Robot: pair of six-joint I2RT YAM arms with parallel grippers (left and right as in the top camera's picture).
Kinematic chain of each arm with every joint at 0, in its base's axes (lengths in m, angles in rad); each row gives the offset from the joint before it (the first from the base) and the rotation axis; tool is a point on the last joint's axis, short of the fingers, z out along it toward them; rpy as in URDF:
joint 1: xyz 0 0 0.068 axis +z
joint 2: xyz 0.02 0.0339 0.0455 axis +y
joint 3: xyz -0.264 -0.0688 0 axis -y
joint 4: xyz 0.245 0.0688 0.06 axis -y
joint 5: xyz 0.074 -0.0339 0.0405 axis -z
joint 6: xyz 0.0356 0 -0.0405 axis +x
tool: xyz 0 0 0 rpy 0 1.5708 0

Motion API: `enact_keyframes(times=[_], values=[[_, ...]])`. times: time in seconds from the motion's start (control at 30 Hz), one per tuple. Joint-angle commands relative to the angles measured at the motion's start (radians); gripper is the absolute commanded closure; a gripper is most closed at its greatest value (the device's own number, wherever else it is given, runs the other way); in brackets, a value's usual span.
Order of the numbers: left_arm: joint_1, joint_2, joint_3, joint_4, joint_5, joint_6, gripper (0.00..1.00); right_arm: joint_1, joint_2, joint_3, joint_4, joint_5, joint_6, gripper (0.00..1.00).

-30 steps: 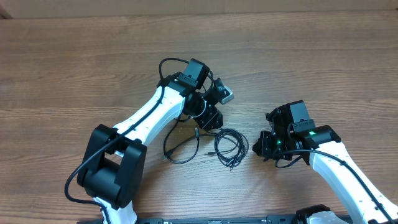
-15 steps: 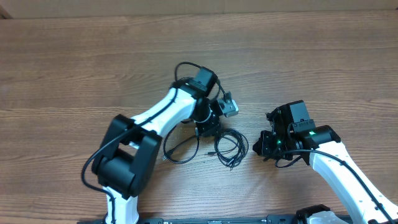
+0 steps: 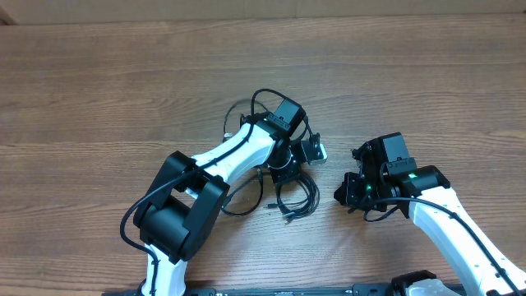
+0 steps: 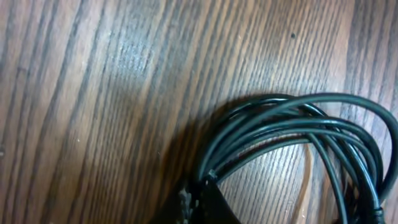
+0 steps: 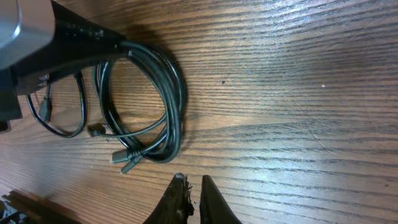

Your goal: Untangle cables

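Our left hand [image 4: 199, 202] is pinched shut on the coiled bundle of thin black cables [image 4: 280, 121] lying on the wooden table [image 3: 123, 82]. One loose black cord [image 5: 81, 102] lies just beside it. Our right hand [image 5: 191, 198] is closed and empty nearby. We judge the untangling barely begun, with the coil not yet separated.

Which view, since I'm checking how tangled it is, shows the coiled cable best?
Right wrist: the whole coiled cable shows, loops and plug ends, with the left tool at its top. Overhead shows it small, partly under the left arm. Left wrist shows only a close arc of strands.
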Motion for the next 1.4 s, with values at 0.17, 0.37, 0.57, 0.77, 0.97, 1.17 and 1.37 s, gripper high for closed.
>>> enact_keyframes(times=[0.17, 0.37, 0.57, 0.77, 0.97, 1.17, 1.37], values=[[0.005, 0.022, 0.196, -0.141, -0.035, -0.129, 0.96, 0.004, -0.006, 0.021, 0.060, -0.020, 0.003, 0.80], [0.005, 0.021, 0.427, -0.317, -0.035, -0.135, 0.96, 0.004, -0.006, 0.021, 0.188, -0.093, -0.024, 0.71], [0.006, 0.021, 0.532, -0.414, -0.035, -0.135, 0.96, 0.003, -0.006, 0.021, 0.330, -0.064, -0.023, 0.56], [0.054, 0.017, 0.533, -0.466, 0.108, -0.139, 0.96, 0.002, -0.006, 0.021, 0.410, -0.061, -0.015, 0.56], [0.161, -0.001, 0.533, -0.478, 0.288, -0.173, 0.96, 0.002, -0.006, 0.021, 0.410, -0.063, -0.015, 0.56], [0.208, -0.023, 0.533, -0.517, 0.351, -0.172, 0.96, 0.003, -0.006, 0.021, 0.422, -0.166, -0.016, 0.56], [0.203, -0.024, 0.533, -0.529, 0.426, -0.172, 0.96, 0.003, -0.006, 0.021, 0.464, -0.257, -0.016, 0.56]])
